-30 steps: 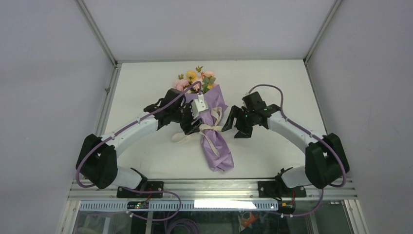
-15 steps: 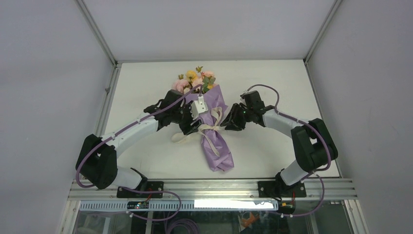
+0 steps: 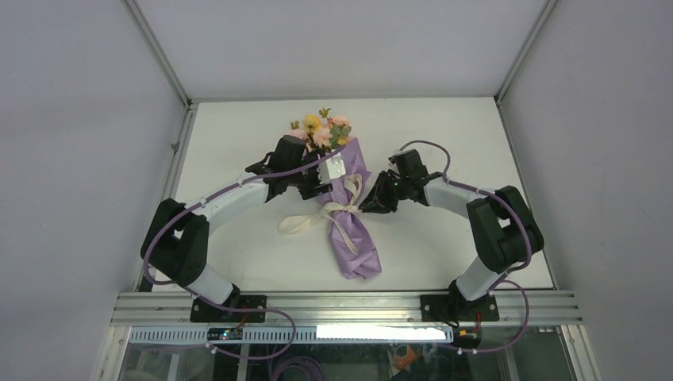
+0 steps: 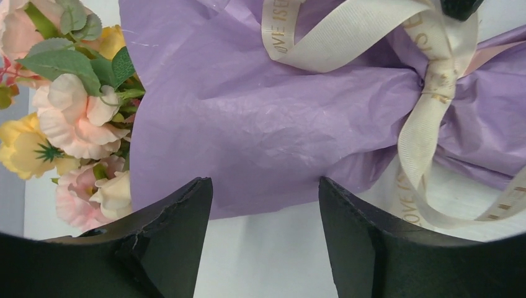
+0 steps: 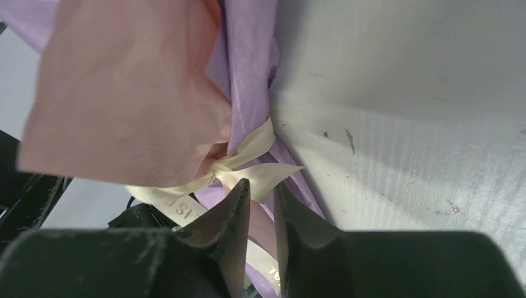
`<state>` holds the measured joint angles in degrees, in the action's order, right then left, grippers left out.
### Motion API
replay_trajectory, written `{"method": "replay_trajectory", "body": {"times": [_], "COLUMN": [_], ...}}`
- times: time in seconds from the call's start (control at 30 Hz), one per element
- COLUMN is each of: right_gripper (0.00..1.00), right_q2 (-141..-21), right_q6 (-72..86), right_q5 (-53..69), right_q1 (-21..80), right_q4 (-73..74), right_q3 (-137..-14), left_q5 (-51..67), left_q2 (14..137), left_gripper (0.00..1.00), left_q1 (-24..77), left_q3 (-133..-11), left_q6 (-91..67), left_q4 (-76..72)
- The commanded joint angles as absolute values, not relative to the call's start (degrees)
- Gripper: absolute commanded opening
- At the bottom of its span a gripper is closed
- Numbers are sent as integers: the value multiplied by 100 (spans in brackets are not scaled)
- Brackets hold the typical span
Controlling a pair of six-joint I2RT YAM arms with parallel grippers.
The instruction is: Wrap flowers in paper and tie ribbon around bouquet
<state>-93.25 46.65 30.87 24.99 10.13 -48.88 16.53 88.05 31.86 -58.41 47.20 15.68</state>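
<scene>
The bouquet (image 3: 363, 255) is laid roughly mid-desk (image 3: 444, 246), blooms at the far end, twisted tail at the near end; the flowers (image 3: 317, 131) (yellow, pink, orange) are seen poking out of the purple paper (image 4: 260, 118); the cream ribbon (image 3: 340, 209) is knotted round the narrow waist, with loose ends trailed off to the left and toward the near side. The left gripper (image 4: 265, 186) is on the move at the bouquet's left side near the blooms, jaws held wide apart, nothing in them. The right gripper (image 5: 260, 189) is pushed in from the right at the knot; its jaws are nearly shut, with a bit of ribbon seen in the slim gap, though whether it's actually pinched can't be told.
</scene>
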Motion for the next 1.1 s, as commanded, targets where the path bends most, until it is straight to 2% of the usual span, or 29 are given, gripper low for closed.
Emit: {"method": "replay_trajectory", "body": {"times": [0.0, 0.07, 0.23, 0.33, 0.63, 0.9, 1.07], "right_gripper": [18, 0, 0, 0, 0, 0, 0], "right_q2": [-9364, -9325, -9106, -8664, -7436, -6357, -6176], "right_q6": [4665, 4622, 4608, 4585, 4318, 4842, 4835], "right_q5": [3058, 2916, 2729, 2538, 1776, 1436, 1012], "right_q1": [2412, 2392, 2364, 2364, 2364, 2364, 2438], "right_q4": [930, 1021, 1256, 1728, 3847, 5601, 6734], "right_q3": [-4992, -4984, -4857, -4667, -4527, -4468, -4774], "left_q5": [1760, 1769, 1713, 1680, 1699, 1677, 1690], "left_q2": [8956, 9021, 9356, 9511, 9660, 9718, 9754], "left_gripper": [66, 67, 72, 72, 68, 68, 68], "left_q1": [3173, 3173, 3167, 3143, 3138, 3096, 3069], "left_q3": [-5911, -5833, -5776, -5653, -5552, -5498, -5547], "left_q6": [5419, 5558, 6114, 6424, 6751, 6911, 6937], "left_q4": [842, 665, 569, 579, 866, 1012, 1050]}}
